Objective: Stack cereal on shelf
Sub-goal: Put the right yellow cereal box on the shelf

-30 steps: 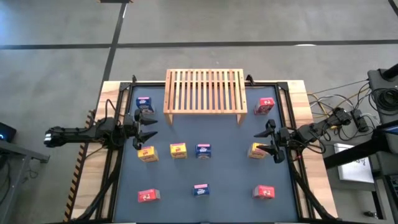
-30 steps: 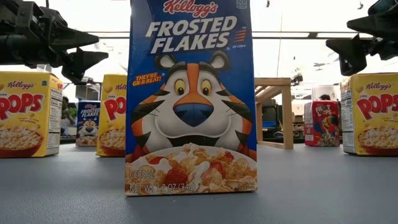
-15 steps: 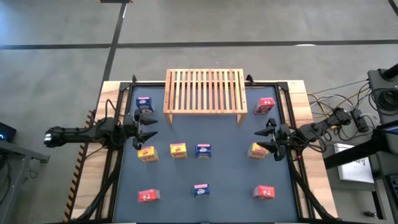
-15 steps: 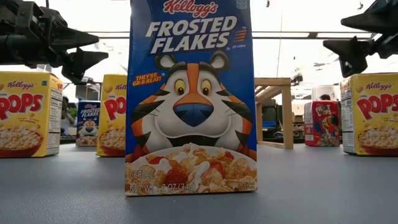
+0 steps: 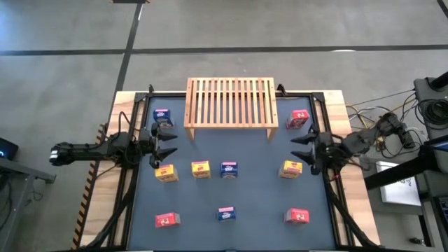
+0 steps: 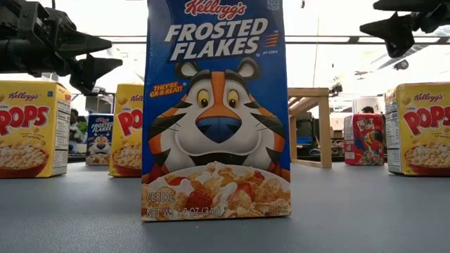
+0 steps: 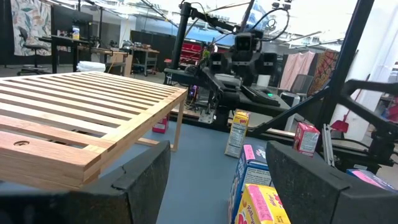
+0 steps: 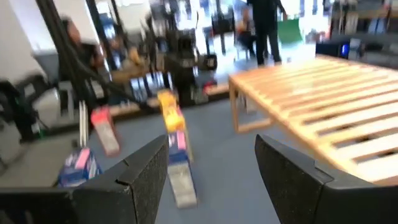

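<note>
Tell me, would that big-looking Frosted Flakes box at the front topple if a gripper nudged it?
Probably. The Frosted Flakes box stands upright, taller than wide, so a high push would likely tip it. It looks like thin cardboard, so probably light and apt to slide on the smooth table. From above it is tiny, so gentle squeezing seems wise.

I watch the desk [image 5: 266, 192] from overhead; my low camera sits level, close behind a blue box [image 6: 216, 109]; both wrist cameras face the shelf [image 7: 81, 118].

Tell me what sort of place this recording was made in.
Most likely a robotics lab or workshop. The wrist views show workbenches and metal equipment frames behind the table, cables trail off its right edge over a bare concrete floor, and cereal boxes lie in staged rows.
</note>
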Robot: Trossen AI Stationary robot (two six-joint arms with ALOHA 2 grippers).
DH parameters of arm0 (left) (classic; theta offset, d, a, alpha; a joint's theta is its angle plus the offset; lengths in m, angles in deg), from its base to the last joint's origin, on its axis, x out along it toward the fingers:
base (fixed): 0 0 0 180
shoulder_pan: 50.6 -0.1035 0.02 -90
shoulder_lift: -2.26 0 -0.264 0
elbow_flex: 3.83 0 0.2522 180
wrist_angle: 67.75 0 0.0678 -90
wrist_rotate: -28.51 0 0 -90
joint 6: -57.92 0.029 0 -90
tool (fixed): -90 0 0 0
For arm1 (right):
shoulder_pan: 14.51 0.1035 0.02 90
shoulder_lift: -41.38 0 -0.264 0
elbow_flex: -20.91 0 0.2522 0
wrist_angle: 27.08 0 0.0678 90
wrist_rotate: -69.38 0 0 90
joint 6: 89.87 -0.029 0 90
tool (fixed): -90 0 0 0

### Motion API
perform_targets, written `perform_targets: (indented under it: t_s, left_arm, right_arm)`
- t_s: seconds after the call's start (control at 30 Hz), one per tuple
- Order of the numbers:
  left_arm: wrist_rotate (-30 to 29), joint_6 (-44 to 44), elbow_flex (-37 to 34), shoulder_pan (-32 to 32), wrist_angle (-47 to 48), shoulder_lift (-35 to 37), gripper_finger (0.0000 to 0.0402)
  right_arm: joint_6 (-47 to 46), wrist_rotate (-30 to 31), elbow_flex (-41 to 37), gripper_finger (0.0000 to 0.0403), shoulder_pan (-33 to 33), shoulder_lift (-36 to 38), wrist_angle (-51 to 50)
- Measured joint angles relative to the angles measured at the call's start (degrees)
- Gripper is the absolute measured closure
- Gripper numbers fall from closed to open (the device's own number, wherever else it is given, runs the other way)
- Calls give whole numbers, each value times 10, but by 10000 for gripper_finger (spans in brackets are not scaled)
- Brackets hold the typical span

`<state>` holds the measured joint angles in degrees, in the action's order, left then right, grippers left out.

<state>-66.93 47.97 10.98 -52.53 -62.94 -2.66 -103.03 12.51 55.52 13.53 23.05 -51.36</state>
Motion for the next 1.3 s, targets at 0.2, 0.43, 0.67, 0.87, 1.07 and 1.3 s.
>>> perform_targets:
  t_s: [0.2, 0.43, 0.67, 0.87, 1.07, 1.3]
  left_arm:
    - [0, 0, 0, 0, 0, 0, 153]
    - [0, 0, 0, 0, 0, 0, 153]
    - [0, 0, 0, 0, -2, -2, 153]
    - [0, 0, 1, 0, 0, -3, 153]
    - [0, 0, 1, 0, 0, -3, 153]
    - [0, 0, 1, 0, 0, -3, 153]
  right_arm:
    - [-44, 58, 74, 174, 54, -163, -49]
    - [-160, 162, 177, 174, 170, -272, -209]
    - [-381, 318, 192, 174, 326, -269, -342]
    - [-469, 346, 192, 174, 393, -264, -381]
    - [-509, 311, 191, 174, 396, -281, -416]
    - [-682, 308, 191, 174, 390, -295, -567]
